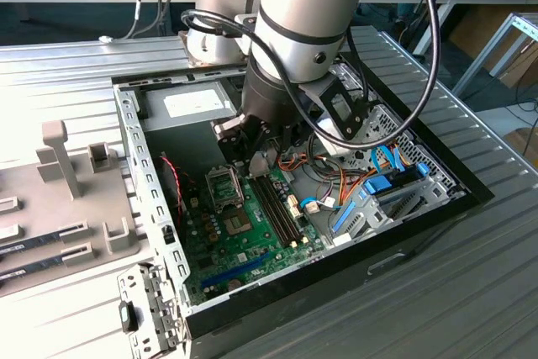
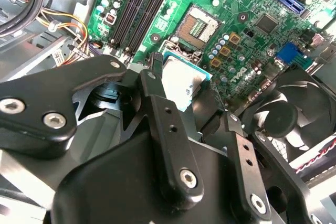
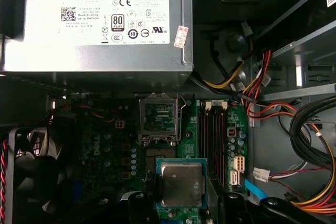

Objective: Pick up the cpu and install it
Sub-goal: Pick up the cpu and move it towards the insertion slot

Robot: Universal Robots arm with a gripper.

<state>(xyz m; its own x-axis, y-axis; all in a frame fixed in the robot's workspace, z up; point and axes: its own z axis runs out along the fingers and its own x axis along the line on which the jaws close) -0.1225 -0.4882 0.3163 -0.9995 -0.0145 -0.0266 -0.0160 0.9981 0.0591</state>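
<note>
The cpu [image 3: 181, 183], silver-topped and green-rimmed, is held flat by the tool [image 2: 185, 88] above the motherboard [image 2: 247, 3].

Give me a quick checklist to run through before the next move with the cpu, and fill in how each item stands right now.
1. Small flat square silver-grey cpu gripped by the black hand: ok.
2. Silver metal socket frame uncovered, contacts showing: ok.
3. Cpu seated in the socket: not ok, it hangs above the green motherboard.
4. Cpu squared over the socket: not ok.
5. Red, yellow and orange cables clear of the socket: ok.
</note>
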